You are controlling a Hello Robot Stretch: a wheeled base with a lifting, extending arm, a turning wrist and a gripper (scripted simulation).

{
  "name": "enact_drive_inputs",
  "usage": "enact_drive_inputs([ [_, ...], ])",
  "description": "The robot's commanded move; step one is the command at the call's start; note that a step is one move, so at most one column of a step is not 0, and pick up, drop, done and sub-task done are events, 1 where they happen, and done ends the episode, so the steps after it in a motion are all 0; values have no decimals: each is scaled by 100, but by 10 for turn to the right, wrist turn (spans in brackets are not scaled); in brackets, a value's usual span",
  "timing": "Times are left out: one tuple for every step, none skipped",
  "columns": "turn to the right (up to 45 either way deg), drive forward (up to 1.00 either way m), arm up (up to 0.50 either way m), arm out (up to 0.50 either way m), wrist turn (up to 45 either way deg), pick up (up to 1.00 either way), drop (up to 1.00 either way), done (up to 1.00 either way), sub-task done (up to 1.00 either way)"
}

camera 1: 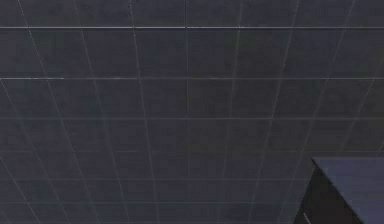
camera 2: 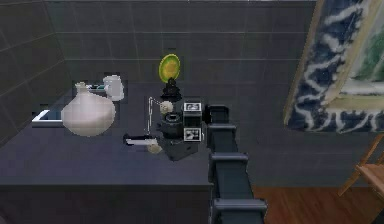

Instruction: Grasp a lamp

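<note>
A small lamp (camera 2: 170, 70) with a round yellow-green head on a dark stem stands on the dark table (camera 2: 60, 160), towards its far side. My arm (camera 2: 232, 175) reaches over the table from the bottom edge. Its two white marker squares are just right of the lamp's foot. The gripper (camera 2: 138, 141) lies low over the tabletop, in front of and slightly left of the lamp. I cannot tell whether it holds anything, nor whether it touches the lamp.
A round white vase (camera 2: 88, 113) stands left of the gripper, with a small pale cup-like thing (camera 2: 113, 87) behind it and a flat white-edged item (camera 2: 45, 117) at the table's left. A picture with a blue-and-white border and a wooden chair (camera 2: 366, 172) are right. Ahead is a tiled wall (camera 1: 150, 100) and a dark table corner (camera 1: 350, 185).
</note>
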Motion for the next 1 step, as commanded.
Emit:
enact_drive_inputs([
  [0, 0, 6, 0, 0, 0, 0, 0, 0],
])
